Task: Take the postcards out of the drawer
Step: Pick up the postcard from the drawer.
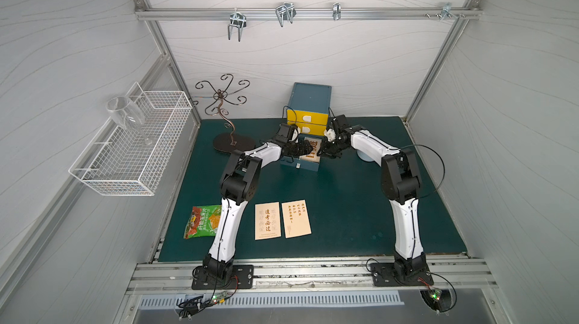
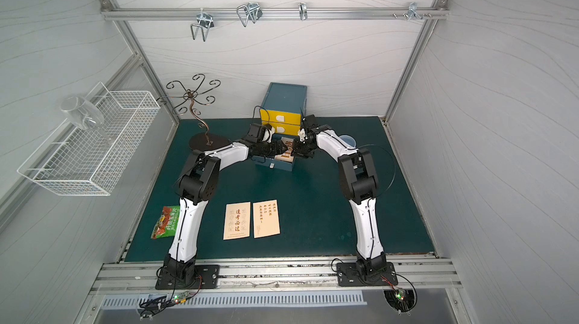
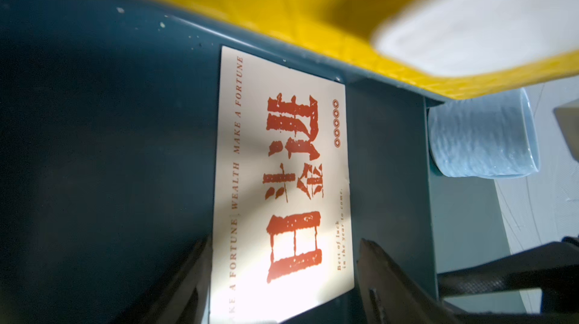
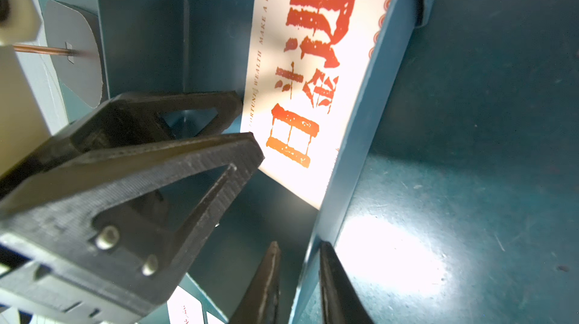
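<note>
The drawer stands pulled out from the bottom of a blue cabinet with yellow fronts at the back of the green tabletop. One postcard, printed with big bold red-brown characters, lies flat on the drawer floor against its far side wall. The left end effector hangs over that card with its fingers apart, one on each side of the card's near end. The right end effector is closed on the drawer's side wall, one finger inside and one outside. Two more postcards lie side by side near the front of the tabletop, with a green snack packet to their left. A pale blue cup stands just outside the drawer.
</note>
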Motion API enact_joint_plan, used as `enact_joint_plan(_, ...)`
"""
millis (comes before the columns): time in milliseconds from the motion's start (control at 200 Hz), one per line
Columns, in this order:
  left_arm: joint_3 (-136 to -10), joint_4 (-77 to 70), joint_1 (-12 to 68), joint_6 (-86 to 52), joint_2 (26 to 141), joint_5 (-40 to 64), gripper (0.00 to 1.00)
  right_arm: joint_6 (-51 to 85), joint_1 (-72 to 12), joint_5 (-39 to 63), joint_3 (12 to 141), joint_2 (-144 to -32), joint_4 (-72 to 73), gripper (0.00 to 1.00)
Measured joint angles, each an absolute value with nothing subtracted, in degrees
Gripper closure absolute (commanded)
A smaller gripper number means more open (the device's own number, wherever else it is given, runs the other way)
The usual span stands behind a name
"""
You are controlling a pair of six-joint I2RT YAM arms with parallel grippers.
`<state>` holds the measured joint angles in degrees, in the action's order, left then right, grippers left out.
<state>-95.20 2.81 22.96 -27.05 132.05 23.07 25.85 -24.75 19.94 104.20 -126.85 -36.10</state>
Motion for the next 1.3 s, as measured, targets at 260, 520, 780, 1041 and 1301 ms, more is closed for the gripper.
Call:
enact_joint_plan(260, -94.8, 1.0, 22.5, -30.2, 131.9, 24.3, 0.22, 25.9, -24.8, 20.0, 104.2, -126.9, -36.1, 0.75)
enact_joint_plan(520, -94.2, -0.3, 22.4, -30.7, 131.8, 24.2, 0.22, 25.9, -24.8, 20.0, 104.4, -127.1, -36.1, 0.75)
enact_joint_plan(780, -91.9, -4.6, 22.0, -33.1, 131.2, 25.4, 0.22, 25.9, -24.8, 20.0, 105.0, -127.5, -36.4, 0.75)
enact_joint_plan(1041, -91.1, -8.5, 21.6, -35.0, 131.1, 28.2, 0.22, 25.9, -24.8, 20.0, 105.0, -127.5, -36.5, 0.75)
enact_joint_plan(1301, -90.3, -13.1, 21.6, -37.2, 130.3, 30.9, 0.23, 25.8, -24.8, 20.0, 105.0, -127.5, -36.5, 0.75)
